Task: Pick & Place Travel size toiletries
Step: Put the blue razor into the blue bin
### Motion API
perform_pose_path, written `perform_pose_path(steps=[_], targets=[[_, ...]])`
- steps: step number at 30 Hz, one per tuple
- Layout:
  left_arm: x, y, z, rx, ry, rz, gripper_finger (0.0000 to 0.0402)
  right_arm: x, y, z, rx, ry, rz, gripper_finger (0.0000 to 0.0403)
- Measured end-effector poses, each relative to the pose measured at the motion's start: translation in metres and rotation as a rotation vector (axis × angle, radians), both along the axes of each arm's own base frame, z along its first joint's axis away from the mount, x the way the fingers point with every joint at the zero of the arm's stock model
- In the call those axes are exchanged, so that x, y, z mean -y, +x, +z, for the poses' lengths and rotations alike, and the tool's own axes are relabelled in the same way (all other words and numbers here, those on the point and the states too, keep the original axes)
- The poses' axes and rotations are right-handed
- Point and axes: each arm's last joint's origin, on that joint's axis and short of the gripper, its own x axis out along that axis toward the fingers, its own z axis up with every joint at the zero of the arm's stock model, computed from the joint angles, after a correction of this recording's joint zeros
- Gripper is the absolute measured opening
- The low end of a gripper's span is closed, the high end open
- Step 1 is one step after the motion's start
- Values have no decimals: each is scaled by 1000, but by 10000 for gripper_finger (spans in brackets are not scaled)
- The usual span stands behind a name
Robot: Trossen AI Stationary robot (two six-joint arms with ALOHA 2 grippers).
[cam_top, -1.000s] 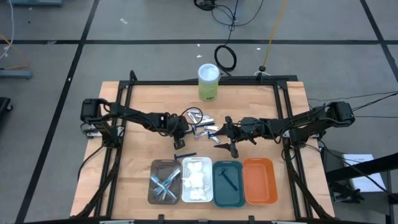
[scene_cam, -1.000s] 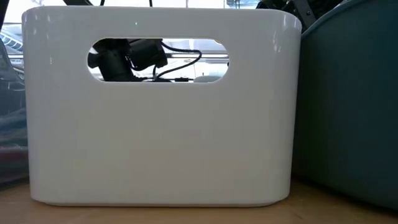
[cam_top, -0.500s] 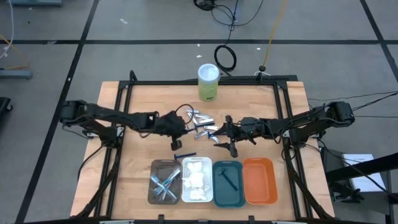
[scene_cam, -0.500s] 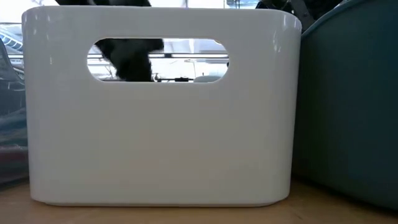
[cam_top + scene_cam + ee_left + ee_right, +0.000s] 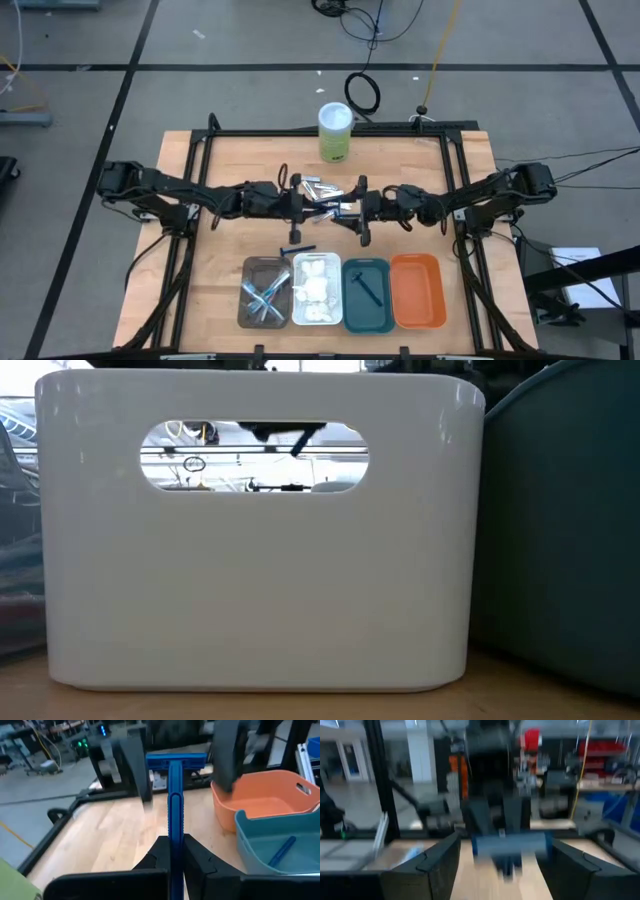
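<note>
A pale wooden table (image 5: 230, 160) framed by black rails stands on a grey taped floor, the two dark arms meeting over its middle. Nearest the front edge lie four rounded rectangular trays: the brown tray (image 5: 246, 312) holding silvery metal tools and pale toothbrushes, the white tray (image 5: 297, 318) holding white soft wads, the teal tray (image 5: 352, 318) holding one dark blue razor (image 5: 365, 288), and the orange tray (image 5: 417, 315), which looks empty. Between the trays and the fingers a second blue razor (image 5: 297, 249) lies loose on the wood. The left gripper (image 5: 170, 851) is clamped narrowly on the handle of a bright blue razor (image 5: 173, 800), whose head points straight ahead beyond the fingertips, toward the right arm. The right gripper (image 5: 360, 218) hovers just opposite with its fingers (image 5: 437, 865) partly open and the razor head between them. Beyond both grippers a small heap of silver tools and other toiletries (image 5: 318, 190) remains unsorted, and farther back stands the tall green-and-white cylindrical canister (image 5: 335, 132). By this evidence sorting is partly done: three trays are stocked, one razor is in hand, and one razor and the heap remain.
</note>
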Motion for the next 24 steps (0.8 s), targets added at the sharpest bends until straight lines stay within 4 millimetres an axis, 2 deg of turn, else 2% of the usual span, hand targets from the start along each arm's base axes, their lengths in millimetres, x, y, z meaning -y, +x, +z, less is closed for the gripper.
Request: perform_pose_path(steps=[4, 9, 15, 24], targets=[[-1, 5, -10, -35, -20, 6, 14, 0, 3, 1, 72, -1, 1, 242], [-1, 7, -15, -50, -21, 7, 9, 0, 3, -1, 53, -9, -1, 236], [-1, 6, -13, -38, 6, 22, 13, 0, 3, -5, 13, -10, -4, 217], [0, 6, -4, 33, -4, -8, 9, 0, 4, -6, 2, -15, -3, 216]])
